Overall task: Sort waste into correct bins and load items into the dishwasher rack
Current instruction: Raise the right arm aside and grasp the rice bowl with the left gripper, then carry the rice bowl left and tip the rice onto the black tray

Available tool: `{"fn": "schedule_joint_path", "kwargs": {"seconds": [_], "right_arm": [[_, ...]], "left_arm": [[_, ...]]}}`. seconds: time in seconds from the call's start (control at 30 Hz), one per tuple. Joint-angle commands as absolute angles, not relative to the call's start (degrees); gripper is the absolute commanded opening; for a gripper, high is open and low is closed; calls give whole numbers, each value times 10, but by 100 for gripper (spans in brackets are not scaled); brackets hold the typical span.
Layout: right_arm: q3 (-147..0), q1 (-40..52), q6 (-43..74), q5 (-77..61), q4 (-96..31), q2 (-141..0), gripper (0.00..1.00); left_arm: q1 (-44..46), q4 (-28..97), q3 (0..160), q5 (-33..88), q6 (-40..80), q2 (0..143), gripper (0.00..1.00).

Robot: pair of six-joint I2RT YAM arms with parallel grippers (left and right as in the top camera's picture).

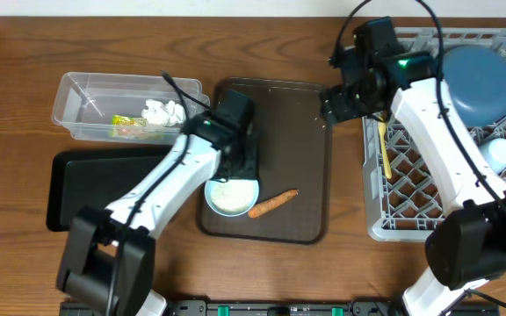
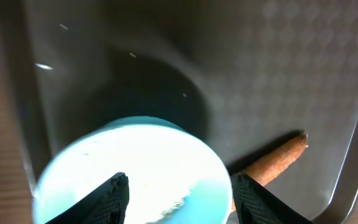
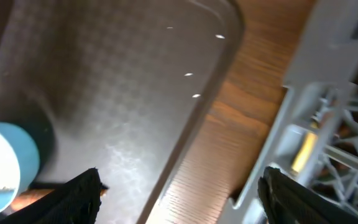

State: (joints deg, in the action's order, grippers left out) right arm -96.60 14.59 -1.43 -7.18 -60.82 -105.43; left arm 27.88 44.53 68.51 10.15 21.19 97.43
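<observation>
Your left gripper (image 2: 179,180) hangs right over the bowl (image 1: 232,197), with its fingers spread apart and pinching nothing. One finger is over the inside of the bowl and the other is by its right rim. The bowl sits in the near left corner of the brown tray (image 1: 301,132), close to the raised lip, so room is tight there. The carrot stick (image 1: 273,203) lies just beside the bowl on the right, thick end toward it. The far half of the tray gives you open room.

Your right gripper (image 3: 181,171) hovers over the tray's far right edge, fingers wide apart and holding nothing. A thin strip of wooden table (image 1: 350,175) lies between the tray and the grey rack (image 1: 411,189).

The bowl is light blue outside and inside, with white rice in it. The yellow spoon (image 1: 383,145) and the dark blue plate (image 1: 477,75) are in the rack
</observation>
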Motion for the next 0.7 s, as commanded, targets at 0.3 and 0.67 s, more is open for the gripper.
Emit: {"fn": "schedule_joint_path", "kwargs": {"seconds": [0.3, 0.67], "right_arm": [[-968, 127, 4, -58, -609, -1059, 80], [-968, 127, 4, -58, -609, -1059, 81]], "left_arm": [[340, 402, 684, 98, 260, 1038, 55], [351, 396, 684, 48, 260, 1063, 33]]}}
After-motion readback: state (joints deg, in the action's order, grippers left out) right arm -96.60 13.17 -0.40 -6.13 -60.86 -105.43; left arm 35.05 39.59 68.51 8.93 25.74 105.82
